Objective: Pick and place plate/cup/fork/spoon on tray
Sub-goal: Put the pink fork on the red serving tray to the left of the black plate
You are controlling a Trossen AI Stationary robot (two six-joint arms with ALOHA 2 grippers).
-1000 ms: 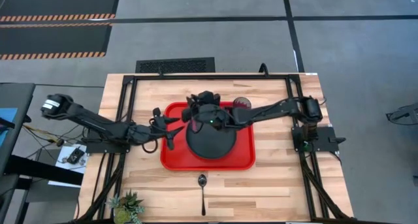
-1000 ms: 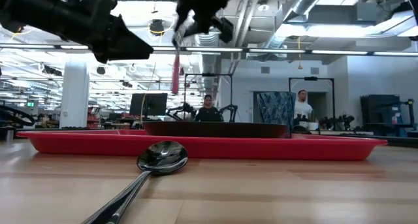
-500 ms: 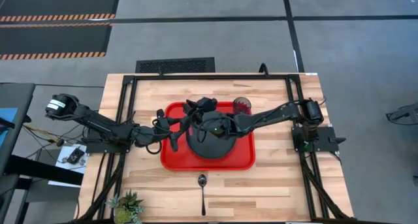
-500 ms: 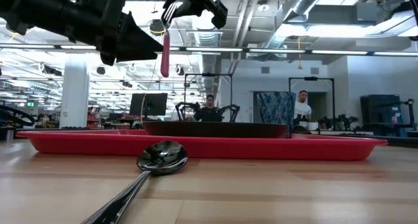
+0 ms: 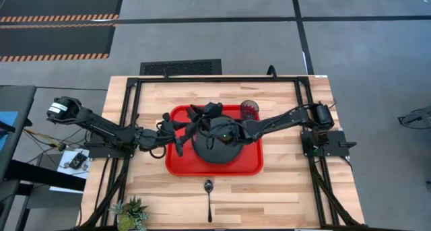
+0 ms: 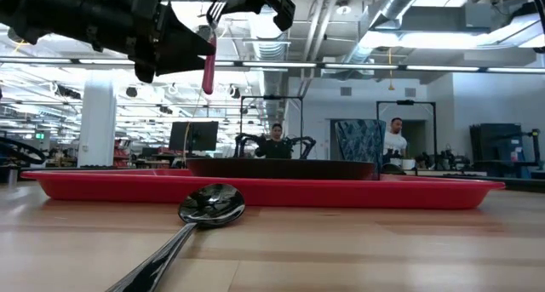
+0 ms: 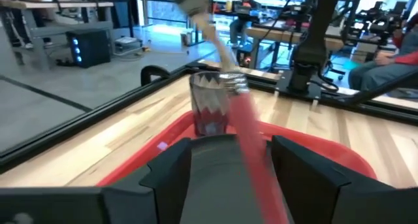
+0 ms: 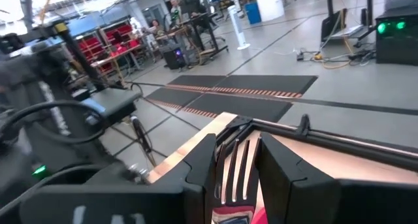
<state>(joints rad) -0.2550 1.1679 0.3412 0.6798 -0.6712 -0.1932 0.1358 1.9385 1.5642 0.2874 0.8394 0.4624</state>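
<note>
The red tray (image 5: 180,165) lies in the table's middle. The black plate (image 5: 222,150) sits on it, and the glass cup (image 5: 249,108) stands in its far right corner. The fork (image 6: 209,64) hangs above the tray's left part, with my right gripper (image 5: 197,115) shut on it. My left gripper (image 5: 180,128) is open at the tray's left edge. The fork's pink handle (image 7: 253,152) stands between its two fingers; I see no touch. The dark spoon (image 5: 209,189) lies on the wood in front of the tray. My right gripper pinches the fork's metal tines between its two fingers, clear of the red handle. The tines (image 8: 235,160) point up between the fingertips. The fingers come level from the table's right. The fork hangs handle down, slightly tilted, clear of the tray.
A small potted plant (image 5: 131,214) stands at the near left corner. Black frame rails (image 5: 131,110) run along the table's left, right and far sides. Bare wood lies right and left of the spoon.
My right gripper has carried the fork toward the table's left, up to my left gripper. The handle, which hung free beside the left fingers, now stands between them and is slightly tipped. The fork stays clear of the tray.
</note>
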